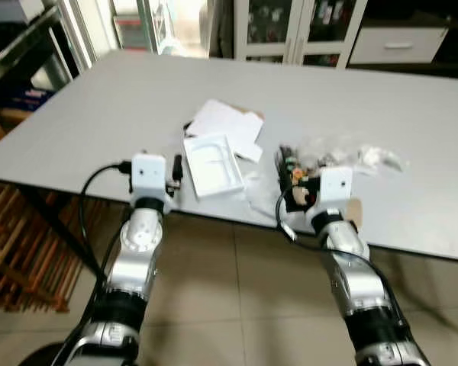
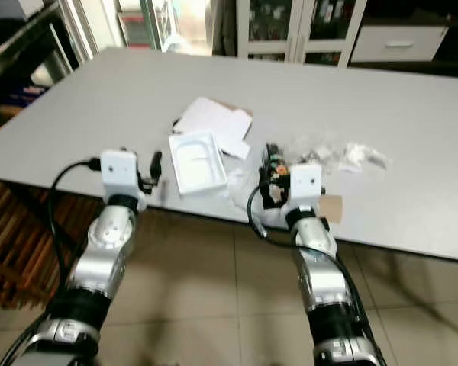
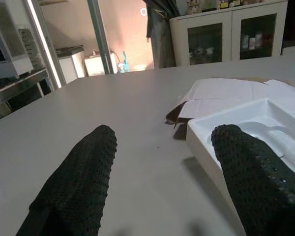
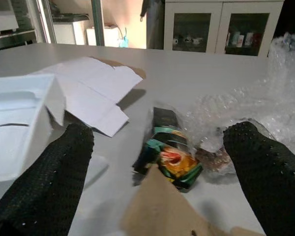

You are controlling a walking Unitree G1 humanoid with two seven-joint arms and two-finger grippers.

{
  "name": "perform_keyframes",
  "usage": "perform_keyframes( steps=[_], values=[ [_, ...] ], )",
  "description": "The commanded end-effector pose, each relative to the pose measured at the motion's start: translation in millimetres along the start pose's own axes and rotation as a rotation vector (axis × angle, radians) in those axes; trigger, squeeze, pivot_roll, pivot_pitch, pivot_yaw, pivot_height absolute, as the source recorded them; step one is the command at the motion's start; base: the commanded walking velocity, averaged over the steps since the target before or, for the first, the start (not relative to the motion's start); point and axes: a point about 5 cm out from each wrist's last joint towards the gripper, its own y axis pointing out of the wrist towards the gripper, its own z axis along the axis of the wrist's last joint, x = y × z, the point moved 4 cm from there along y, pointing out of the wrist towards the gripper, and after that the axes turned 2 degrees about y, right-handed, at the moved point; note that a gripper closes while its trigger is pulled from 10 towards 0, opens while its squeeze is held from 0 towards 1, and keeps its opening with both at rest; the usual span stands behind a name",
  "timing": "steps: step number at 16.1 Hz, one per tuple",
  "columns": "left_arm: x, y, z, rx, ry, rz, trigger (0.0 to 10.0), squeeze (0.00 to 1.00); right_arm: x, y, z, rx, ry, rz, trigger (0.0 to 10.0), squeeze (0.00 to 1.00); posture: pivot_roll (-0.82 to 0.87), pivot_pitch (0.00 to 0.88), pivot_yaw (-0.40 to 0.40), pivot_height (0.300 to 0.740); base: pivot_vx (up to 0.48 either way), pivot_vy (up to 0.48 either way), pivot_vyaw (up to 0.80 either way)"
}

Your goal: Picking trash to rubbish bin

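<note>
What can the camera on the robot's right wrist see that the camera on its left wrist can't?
Right wrist view alone: a dark snack wrapper lying between the open right gripper fingers, crinkly clear plastic beside it, and a brown cardboard scrap up close.

Left wrist view alone: the open left gripper.

Both: the grey table, the white plastic tray, the flattened white cardboard box and the glass-door cabinet behind.

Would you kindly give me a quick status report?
Both grippers open, left, right. Right lined up on wrapper. Tray beside left. Nothing picked yet.
</note>
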Motion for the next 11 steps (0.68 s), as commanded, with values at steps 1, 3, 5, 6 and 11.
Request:
perform_keyframes(
  steps=[1, 3, 5, 6, 11],
  values=[
    [11.9, -0.3, 1.6, 0.002, 0.001, -0.033, 10.0, 0.00, 9.8, -2.4, 1.1, 0.000, 0.000, -0.018, 10.0, 0.00, -0.05, 0.084, 0.030, 0.740, 0.000, 0.000, 0.00],
    [12.2, 0.1, 1.5, 0.000, 0.000, -0.033, 10.0, 0.00, 10.5, -2.5, 1.0, -0.002, 0.000, -0.021, 10.0, 0.00, -0.06, 0.084, 0.032, 0.740, 0.000, 0.000, 0.00],
    [12.1, 0.1, 1.7, 0.002, 0.003, -0.031, 10.0, 0.00, 10.3, -2.7, 0.3, -0.005, -0.002, -0.019, 10.0, 0.00, -0.06, 0.085, 0.031, 0.740, 0.129, 0.000, 0.00],
    [11.7, 0.3, 1.7, 0.002, 0.006, -0.030, 10.0, 0.00, 10.2, -2.7, 0.1, -0.006, -0.003, -0.018, 10.0, 0.00, -0.06, 0.084, 0.031, 0.740, 0.394, 0.000, 0.00],
    [10.1, 0.3, 1.1, -0.002, 0.014, -0.027, 10.0, 0.00, 9.9, -2.5, -0.9, -0.013, -0.005, -0.016, 10.0, 0.00, -0.05, 0.086, 0.030, 0.740, 0.467, 0.000, 0.00]
  ],
)
